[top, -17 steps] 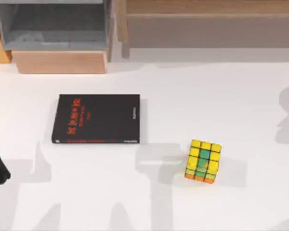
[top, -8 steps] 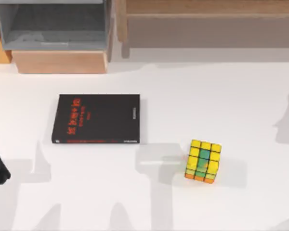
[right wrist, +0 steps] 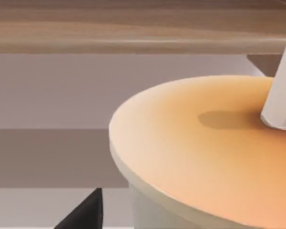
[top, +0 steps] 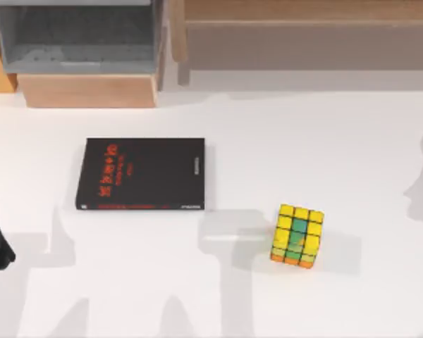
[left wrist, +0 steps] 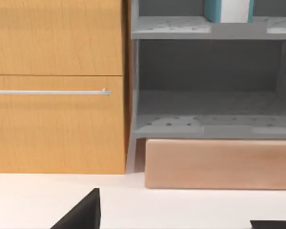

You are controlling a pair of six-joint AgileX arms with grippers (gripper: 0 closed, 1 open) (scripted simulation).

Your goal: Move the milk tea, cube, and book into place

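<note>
Milk tea, an orange-topped cup (right wrist: 200, 157) with a white straw (right wrist: 281, 102), sits against the right pincer, grip impossible to tell, apparently being carried; placing it on the wooden shelf (right wrist: 133, 31) ahead likely follows.

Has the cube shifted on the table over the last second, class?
No. In the top view the cube sits just as far from the book, right of its lower corner, as before.
</note>
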